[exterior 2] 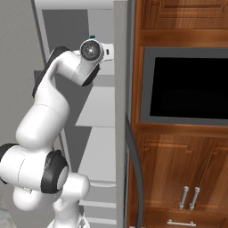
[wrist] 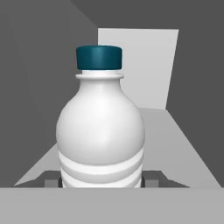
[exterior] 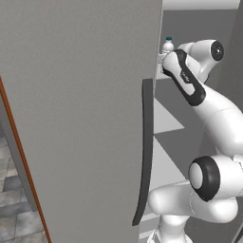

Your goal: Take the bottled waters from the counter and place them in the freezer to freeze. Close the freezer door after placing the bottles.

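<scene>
A: Left base view?
B: Freezer door (exterior: 80, 118) stands open w/ its dark bar handle (exterior: 145, 152), blocking most of the freezer (exterior: 199, 23). Arm reaches in past the door's edge; bottled water (exterior: 167, 45) shows just beyond that edge, cap + shoulder only, rest hidden by the wrist.

A: Right base view?
B: Bottle's teal cap (exterior 2: 92, 37) barely peeks above the wrist, inside the freezer, high over the pale shelves (exterior 2: 95, 109). Black wall oven (exterior 2: 189, 84) right of the door. Claw itself hidden.

A: Hand view?
B: Claw (wrist: 102, 179) pinching the bottle at its ribbed lower body, bottle upright; finger tips (wrist: 152, 178) mostly cut off. Bottle's base out of frame.
</scene>
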Robot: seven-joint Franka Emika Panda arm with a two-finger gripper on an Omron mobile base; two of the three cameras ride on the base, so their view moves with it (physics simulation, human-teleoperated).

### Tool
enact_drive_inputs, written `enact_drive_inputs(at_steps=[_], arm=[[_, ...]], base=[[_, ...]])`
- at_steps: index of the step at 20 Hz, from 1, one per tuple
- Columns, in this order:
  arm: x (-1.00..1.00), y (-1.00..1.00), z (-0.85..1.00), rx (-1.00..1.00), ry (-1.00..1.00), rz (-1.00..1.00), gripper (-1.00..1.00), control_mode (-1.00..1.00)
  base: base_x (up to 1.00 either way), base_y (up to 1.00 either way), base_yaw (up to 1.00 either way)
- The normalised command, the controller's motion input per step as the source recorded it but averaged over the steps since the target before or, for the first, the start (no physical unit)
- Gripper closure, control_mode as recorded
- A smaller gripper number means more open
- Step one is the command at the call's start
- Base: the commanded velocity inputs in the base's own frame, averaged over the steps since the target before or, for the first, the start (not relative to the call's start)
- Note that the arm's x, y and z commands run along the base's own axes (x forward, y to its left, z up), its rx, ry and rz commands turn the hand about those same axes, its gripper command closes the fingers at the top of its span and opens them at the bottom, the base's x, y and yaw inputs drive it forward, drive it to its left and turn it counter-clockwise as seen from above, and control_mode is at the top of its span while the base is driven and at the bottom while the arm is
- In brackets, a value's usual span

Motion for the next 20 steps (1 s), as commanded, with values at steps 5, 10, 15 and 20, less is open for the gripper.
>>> enact_drive_inputs(at_steps=[5, 10, 15, 20], arm=[[0.34, 0.00, 0.00, 0.00, 0.00, 0.00, 1.00, -1.00], [0.46, 0.00, 0.00, 0.00, 0.00, 0.00, 1.00, -1.00], [0.50, 0.00, 0.00, 0.00, 0.00, 0.00, 1.00, -1.00], [0.55, 0.00, 0.00, 0.00, 0.01, 0.00, 1.00, -1.00]], base=[[0.00, 0.00, 0.00], [0.00, 0.00, 0.00], [0.00, 0.00, 0.00], [0.00, 0.00, 0.00]])
